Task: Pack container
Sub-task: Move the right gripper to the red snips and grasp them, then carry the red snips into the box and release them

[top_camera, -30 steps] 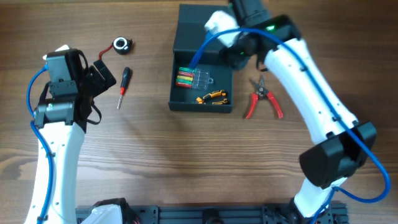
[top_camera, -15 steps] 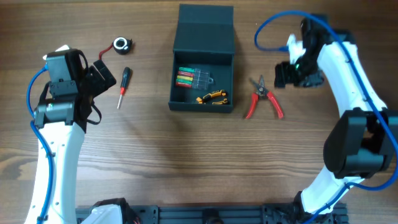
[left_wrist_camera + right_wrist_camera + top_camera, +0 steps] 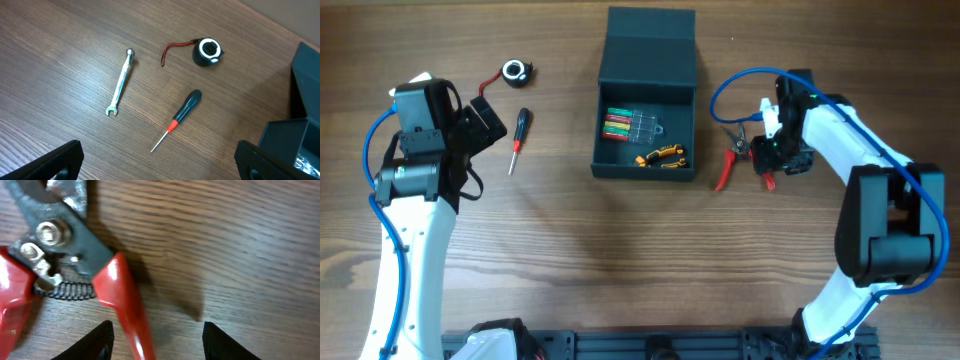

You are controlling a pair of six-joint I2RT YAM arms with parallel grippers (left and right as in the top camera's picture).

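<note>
The container (image 3: 645, 60) is a dark box with its flap lid folded back. It holds coloured-handled tools (image 3: 620, 124) and a yellow-black tool (image 3: 662, 156). Its corner shows in the left wrist view (image 3: 300, 100). Red-handled pliers (image 3: 728, 165) lie just right of it. My right gripper (image 3: 767, 165) is low over the pliers' right handle. In the right wrist view it (image 3: 162, 345) is open, with one red handle (image 3: 122, 300) between the fingers. My left gripper (image 3: 488, 118) is open and empty (image 3: 160, 165), left of the screwdriver (image 3: 518, 140).
A black-and-red screwdriver (image 3: 177, 120), a silver wrench (image 3: 120, 82) and a small black tape measure (image 3: 206, 51) with a red strap lie on the wooden table, left of the container. The tape measure also shows in the overhead view (image 3: 517, 70).
My right arm swung from over the container's lid out to the right, then came down onto the pliers. The left arm has not moved.
</note>
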